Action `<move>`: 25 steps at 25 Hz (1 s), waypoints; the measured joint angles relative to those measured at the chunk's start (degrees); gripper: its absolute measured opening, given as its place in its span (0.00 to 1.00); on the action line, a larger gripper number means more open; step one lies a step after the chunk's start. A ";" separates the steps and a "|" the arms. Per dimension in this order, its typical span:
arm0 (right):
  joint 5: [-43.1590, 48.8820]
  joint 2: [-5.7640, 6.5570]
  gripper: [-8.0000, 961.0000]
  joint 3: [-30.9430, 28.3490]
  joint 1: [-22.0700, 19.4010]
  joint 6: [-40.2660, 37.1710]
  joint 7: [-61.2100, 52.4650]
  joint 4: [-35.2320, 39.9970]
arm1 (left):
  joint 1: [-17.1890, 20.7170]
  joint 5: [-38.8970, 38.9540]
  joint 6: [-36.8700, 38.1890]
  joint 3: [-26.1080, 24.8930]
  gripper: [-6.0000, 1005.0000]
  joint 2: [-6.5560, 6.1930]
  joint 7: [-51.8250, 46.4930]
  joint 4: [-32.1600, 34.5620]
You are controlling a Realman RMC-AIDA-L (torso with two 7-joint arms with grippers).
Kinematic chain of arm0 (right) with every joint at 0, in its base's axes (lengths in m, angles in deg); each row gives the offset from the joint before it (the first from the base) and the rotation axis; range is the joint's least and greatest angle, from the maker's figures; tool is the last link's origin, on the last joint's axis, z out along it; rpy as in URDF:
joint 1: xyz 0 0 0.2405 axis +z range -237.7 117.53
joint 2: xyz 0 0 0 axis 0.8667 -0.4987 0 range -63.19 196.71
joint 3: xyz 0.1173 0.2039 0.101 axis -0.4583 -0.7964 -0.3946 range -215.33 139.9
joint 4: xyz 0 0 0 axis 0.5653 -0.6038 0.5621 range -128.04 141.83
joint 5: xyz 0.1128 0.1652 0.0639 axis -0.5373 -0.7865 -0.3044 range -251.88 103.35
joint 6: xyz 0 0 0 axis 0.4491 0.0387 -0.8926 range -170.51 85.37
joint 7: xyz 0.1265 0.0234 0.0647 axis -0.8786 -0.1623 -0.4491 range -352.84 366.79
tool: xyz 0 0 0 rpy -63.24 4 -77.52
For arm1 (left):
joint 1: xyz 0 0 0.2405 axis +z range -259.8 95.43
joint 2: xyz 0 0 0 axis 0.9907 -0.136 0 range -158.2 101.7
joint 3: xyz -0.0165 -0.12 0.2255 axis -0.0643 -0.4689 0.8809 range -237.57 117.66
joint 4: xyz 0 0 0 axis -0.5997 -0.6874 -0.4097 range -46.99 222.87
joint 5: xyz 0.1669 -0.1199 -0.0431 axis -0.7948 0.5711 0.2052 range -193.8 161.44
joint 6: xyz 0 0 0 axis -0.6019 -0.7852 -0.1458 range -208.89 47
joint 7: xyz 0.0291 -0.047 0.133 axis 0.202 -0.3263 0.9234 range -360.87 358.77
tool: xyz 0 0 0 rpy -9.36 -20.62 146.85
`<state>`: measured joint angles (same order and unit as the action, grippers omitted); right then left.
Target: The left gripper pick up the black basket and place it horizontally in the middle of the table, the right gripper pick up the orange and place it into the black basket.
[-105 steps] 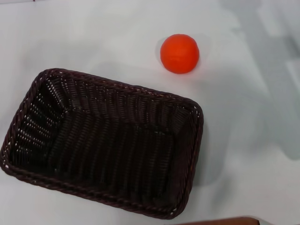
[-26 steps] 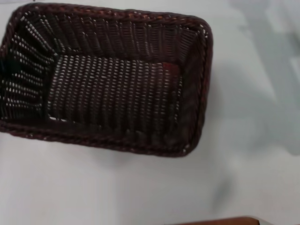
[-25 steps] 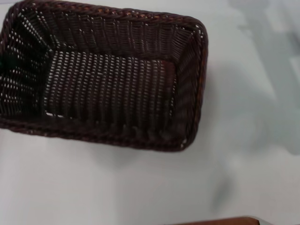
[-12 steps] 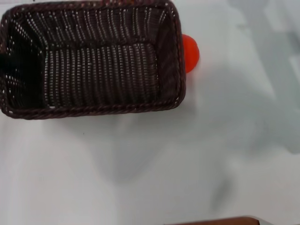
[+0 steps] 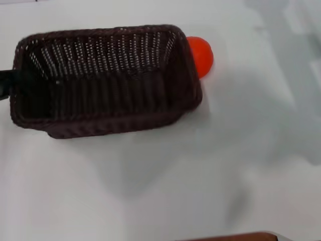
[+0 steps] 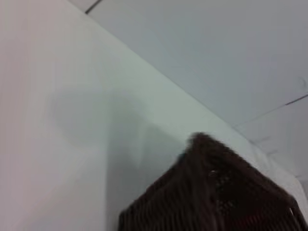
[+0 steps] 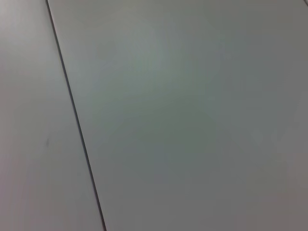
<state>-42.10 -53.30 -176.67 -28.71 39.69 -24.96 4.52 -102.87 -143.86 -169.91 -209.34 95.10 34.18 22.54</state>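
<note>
The black basket [image 5: 105,80] lies lengthwise across the white table [image 5: 210,170], tilted so that its near side wall shows, and seems raised off the surface. The left gripper [image 5: 5,83], a black bar at the view's left edge, is opening at the basket's left end. The orange [image 5: 201,55] sits on the table behind the basket's right end, half hidden by it. The left wrist view shows one corner of the basket [image 6: 221,197] above the table. The right gripper is out of view; its wrist view shows only pale flat surface.
A thin brown edge strip [image 5: 235,236] runs along the table's near edge. The basket's shadow falls on the table in front of it.
The basket has straightened a little, moved away from the near edge and tilted, so its near wall now shows. The orange still shows at its right end.
</note>
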 joint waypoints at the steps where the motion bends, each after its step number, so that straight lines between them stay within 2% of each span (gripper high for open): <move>1: 0.00 0.00 0.99 0.07 0.00 0.00 0.01 0.01 | 0.11 -0.01 -0.03 0.02 0.32 -0.07 0.00 0.11; 4: 0.09 0.00 0.99 0.24 0.00 -0.05 -0.16 0.03 | 0.53 -0.03 0.10 -0.33 0.34 -0.46 0.20 0.24; 7: 0.41 0.15 0.99 1.09 0.01 -0.41 -0.43 -0.07 | 0.79 -0.03 0.56 -0.59 0.54 -1.53 0.53 0.41; 8: 0.44 0.24 0.99 1.92 0.02 -0.75 -0.52 -0.37 | 0.84 -0.03 0.67 -0.64 0.56 -2.00 0.89 0.53; 11: 1.14 0.65 0.99 6.93 -0.37 -3.04 -3.19 -3.10 | 1.01 0.97 0.84 -1.95 0.62 -3.49 3.46 0.90; 12: 2.00 0.99 0.99 9.41 -0.75 -4.28 -5.70 -4.95 | 1.01 0.97 0.84 -1.95 0.65 -3.49 3.46 0.90; 13: 3.02 1.37 0.99 11.06 -1.14 -5.27 -8.54 -6.57 | 1.09 4.51 0.64 -5.66 0.67 -4.03 9.83 0.99; 15: 6.81 2.77 0.99 14.40 -2.13 -7.01 -16.82 -10.71 | 1.31 8.84 0.23 -8.68 0.71 -3.64 16.63 1.09; 17: 13.10 5.05 0.99 16.96 -2.60 -8.43 -26.49 -15.04 | 1.48 11.19 0.12 -9.68 0.75 -3.27 20.18 1.29; 19: 20.45 7.86 0.99 18.49 -2.55 -9.32 -35.94 -18.91 | 2.47 21.52 -0.19 -11.99 0.78 -1.25 34.01 3.53; 21: 29.55 10.47 0.99 19.06 -2.19 -9.67 -46.12 -23.45 | 3.02 26.69 -0.21 -12.50 0.78 -0.08 40.88 5.90; 23: 39.59 12.28 0.99 18.97 -1.78 -9.69 -54.96 -28.45 | 3.34 31.83 -0.35 -12.62 0.80 0.51 47.85 9.53; 25: 50.96 13.68 0.99 18.81 -1.12 -9.61 -63.94 -33.95 | 3.32 34.95 -0.77 -12.41 0.81 0.41 52.75 13.62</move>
<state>8.86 -39.61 -157.86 -29.83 30.08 -88.90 -29.42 -99.55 -108.91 -170.68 -221.75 95.51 86.93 36.16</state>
